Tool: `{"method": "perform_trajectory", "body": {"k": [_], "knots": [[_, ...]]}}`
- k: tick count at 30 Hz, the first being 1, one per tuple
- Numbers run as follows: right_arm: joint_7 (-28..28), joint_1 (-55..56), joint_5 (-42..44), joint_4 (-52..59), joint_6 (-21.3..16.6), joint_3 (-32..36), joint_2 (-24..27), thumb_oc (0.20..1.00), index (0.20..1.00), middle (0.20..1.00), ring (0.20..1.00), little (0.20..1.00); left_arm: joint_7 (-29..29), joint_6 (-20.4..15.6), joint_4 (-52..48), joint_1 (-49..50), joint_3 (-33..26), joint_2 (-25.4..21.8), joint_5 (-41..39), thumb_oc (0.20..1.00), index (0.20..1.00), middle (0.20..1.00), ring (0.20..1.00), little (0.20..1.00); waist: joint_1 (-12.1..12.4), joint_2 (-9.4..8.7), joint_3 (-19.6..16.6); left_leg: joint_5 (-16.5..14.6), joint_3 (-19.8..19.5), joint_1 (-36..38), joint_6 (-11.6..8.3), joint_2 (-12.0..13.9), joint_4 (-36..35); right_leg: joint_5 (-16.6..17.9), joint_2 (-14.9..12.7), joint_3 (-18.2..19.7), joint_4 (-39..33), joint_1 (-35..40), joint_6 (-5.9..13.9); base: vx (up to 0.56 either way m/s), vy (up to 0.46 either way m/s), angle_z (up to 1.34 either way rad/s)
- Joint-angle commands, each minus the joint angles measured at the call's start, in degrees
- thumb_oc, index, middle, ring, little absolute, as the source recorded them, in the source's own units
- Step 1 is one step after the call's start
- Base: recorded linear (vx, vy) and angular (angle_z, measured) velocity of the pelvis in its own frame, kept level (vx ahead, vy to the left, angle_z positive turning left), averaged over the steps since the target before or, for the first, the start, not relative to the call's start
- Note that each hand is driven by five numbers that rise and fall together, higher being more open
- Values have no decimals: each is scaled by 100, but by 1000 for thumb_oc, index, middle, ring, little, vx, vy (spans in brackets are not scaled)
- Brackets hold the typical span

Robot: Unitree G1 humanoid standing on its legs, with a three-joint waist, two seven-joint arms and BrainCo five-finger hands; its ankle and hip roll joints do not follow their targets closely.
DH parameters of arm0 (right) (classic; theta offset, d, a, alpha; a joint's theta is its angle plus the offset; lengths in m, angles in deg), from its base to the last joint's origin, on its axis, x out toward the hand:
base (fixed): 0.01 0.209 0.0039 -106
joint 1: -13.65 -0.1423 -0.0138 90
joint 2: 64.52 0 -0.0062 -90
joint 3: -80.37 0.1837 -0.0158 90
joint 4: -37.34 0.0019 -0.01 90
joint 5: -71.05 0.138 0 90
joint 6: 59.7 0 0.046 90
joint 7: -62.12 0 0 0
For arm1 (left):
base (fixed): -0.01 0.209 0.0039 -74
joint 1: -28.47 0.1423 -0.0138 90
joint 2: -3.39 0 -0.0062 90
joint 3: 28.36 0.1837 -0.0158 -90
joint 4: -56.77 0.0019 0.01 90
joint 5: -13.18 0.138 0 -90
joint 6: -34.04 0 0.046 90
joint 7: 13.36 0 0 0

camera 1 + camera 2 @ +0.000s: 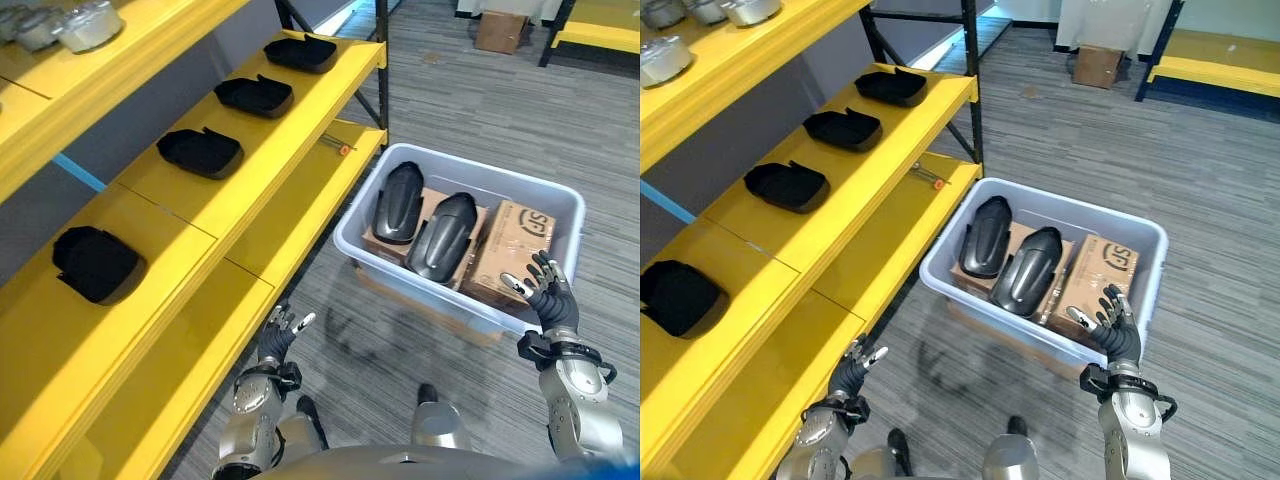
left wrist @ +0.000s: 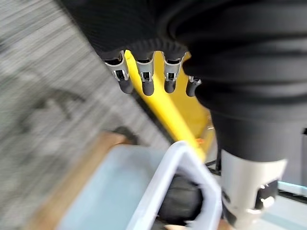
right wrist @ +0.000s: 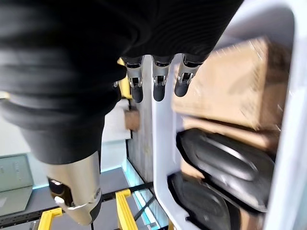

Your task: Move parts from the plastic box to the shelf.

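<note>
Left eye view: two parts (image 1: 425,222) in plastic box (image 1: 560,200), seemingly untouched.

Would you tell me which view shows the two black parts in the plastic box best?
The left eye view: both black parts lie whole on cardboard boxes in the plastic box. The right eye view matches; the right wrist view crops them, the left wrist view glimpses one.

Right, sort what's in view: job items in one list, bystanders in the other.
Job:
- box, pale plastic, on the floor
- two dark parts lying in it
- shelf, yellow, four dark parts already on it
- left hand and right hand, both open and empty

Bystanders:
- cartons under the parts
- metal pieces on the upper shelf
- carton on the far floor
</note>
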Motion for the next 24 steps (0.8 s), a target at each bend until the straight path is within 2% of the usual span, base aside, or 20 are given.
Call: {"method": "perform_trajectory", "body": {"k": [1, 2, 4, 5, 7, 9, 11, 12, 14, 17, 24], "knots": [[0, -468, -31, 88, -326, -451, 16, 1000, 1000, 1000, 1000, 1000, 37, -222, -551, -67, -465, -28, -330, 1000, 1000, 1000, 1000, 1000, 440, 153, 58, -519, -730, -516, 308, -86, -151, 547, 322, 791, -584, 724, 33, 245, 274, -80], [52, -525, -16, 59, -316, -561, 45, 1000, 1000, 1000, 1000, 1000, 38, -209, -629, -53, -548, 0, -417, 1000, 1000, 1000, 1000, 1000, 563, 136, 6, -401, -803, -644, 265, 12, -151, 566, 292, 955, -584, 718, 28, 209, 255, -133], [193, -465, 62, 14, -277, -699, -92, 1000, 1000, 1000, 1000, 1000, 34, -184, -686, 19, -534, -22, -459, 1000, 1000, 1000, 1000, 1000, 704, 172, -96, -197, -767, -344, 213, 117, -150, 623, 263, 1224, -584, 698, -36, 254, 321, -256], [275, -330, 92, 39, -253, -637, -124, 1000, 1000, 1000, 1000, 1000, 13, -183, -666, 15, -552, -88, -480, 1000, 1000, 1000, 1000, 1000, 691, 171, -185, -88, -656, -337, 135, 168, -95, 680, 183, 1209, -584, 641, -70, 324, 408, -219], [330, -173, 128, 94, -203, -588, -203, 1000, 1000, 1000, 1000, 1000, -25, -143, -595, -93, -356, -207, -440, 1000, 1000, 1000, 1000, 1000, 580, 176, -246, -100, -421, -317, 28, -36, 242, 761, -113, 1033, -584, 629, -91, 332, 421, -121], [388, -218, 174, 74, -158, -708, -304, 1000, 1000, 1000, 1000, 1000, -35, -170, -656, -145, -358, -518, -291, 1000, 1000, 1000, 1000, 1000, 558, 126, -211, -223, -197, -106, 0, -108, 350, 757, -464, 904, -584, 507, -72, 251, 422, -26], [459, -239, 249, 34, -128, -814, -385, 1000, 1000, 1000, 1000, 1000, -13, -177, -633, -190, -384, -710, -247, 1000, 1000, 1000, 1000, 1000, 555, 75, -133, -287, -80, -3, 4, -124, 357, 741, -604, 836, -584, 405, -75, 129, 236, -64], [488, -252, 295, 10, -106, -880, -433, 1000, 1000, 1000, 1000, 1000, 16, -181, -622, -216, -379, -761, -249, 1000, 1000, 1000, 1000, 1000, 537, 66, -86, -279, -34, 30, -16, -121, 349, 739, -643, 786, -584, 358, -57, 91, 184, -69], [615, -365, 334, -55, -57, -1115, -448, 1000, 1000, 1000, 1000, 1000, 99, -220, -588, -185, -513, -911, -261, 1000, 1000, 1000, 1000, 1000, 576, -5, 105, -289, 162, 215, -62, -39, 317, 708, -678, 437, -584, 247, 45, 89, 154, -50], [666, -411, 339, -50, -40, -1181, -459, 1000, 1000, 1000, 1000, 1000, 162, -252, -515, -155, -562, -972, -268, 1000, 1000, 1000, 1000, 1000, 551, -37, 178, -292, 274, 360, -90, 54, 158, 685, -670, 299, -584, 156, 104, 52, 51, -74], [532, -745, 161, 40, -49, -1125, -241, 1000, 1000, 1000, 1000, 1000, 183, -263, -442, -288, -403, -976, -297, 1000, 1000, 1000, 1000, 1000, 429, 27, 315, -269, 271, 439, -102, 129, -59, 578, -684, 383, -584, -32, 101, 9, -30, -5]]}}
